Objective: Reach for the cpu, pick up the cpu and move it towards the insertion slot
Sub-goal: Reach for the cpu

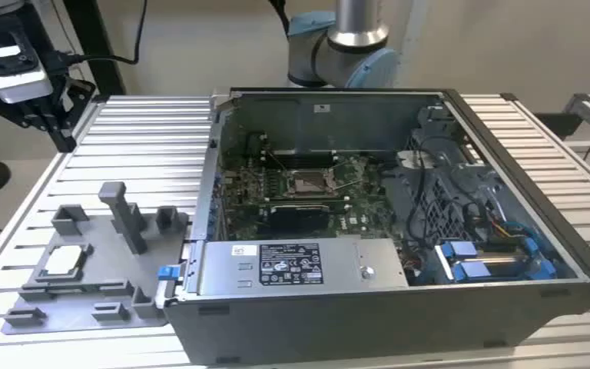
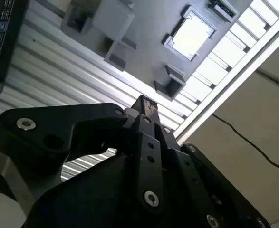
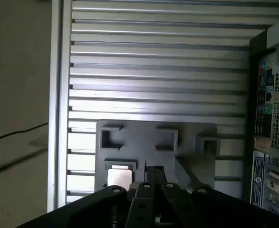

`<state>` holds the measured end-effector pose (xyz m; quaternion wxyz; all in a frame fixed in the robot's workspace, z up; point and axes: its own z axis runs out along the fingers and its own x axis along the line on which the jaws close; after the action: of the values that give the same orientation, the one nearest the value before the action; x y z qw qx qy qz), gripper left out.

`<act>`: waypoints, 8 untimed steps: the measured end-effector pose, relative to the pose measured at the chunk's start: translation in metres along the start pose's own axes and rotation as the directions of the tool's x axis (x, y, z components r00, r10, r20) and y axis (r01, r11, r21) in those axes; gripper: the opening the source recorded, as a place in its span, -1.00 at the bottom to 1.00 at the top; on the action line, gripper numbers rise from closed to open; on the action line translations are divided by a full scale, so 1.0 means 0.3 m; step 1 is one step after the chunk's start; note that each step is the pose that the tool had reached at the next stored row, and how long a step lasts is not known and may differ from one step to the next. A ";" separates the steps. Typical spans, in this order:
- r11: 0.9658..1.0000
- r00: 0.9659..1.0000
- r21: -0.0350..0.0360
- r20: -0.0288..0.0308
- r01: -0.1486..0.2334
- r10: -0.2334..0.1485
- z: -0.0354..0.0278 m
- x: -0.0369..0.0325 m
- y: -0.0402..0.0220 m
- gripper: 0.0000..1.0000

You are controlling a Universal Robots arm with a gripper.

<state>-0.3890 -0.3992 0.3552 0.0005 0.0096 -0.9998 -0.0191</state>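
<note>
A ribbed aluminium table (image 1: 141, 142) carries an open computer case (image 1: 377, 311) and a grey fixture tray (image 1: 70, 319), where the cpu (image 1: 62, 261) lies flat in a recess. The gripper (image 2: 145, 102) hangs well apart from it, its fingers seemingly pressed together on nothing in the second wrist view. The insertion slot (image 1: 309, 182) sits inside the case.

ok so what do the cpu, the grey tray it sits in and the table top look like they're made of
The cpu: pale silver top with a dull sheen, likely metal. The grey tray: matte, uniform grey with blocky posts, probably plastic. The table top: ribbed silver slats catching glare, apparently aluminium.
</note>
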 end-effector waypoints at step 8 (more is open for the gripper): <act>1.000 1.000 0.000 0.000 0.000 0.000 0.000 0.000 0.000 -1.00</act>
<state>-0.3890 -0.3992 0.3551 0.0003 0.0096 -0.9998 -0.0191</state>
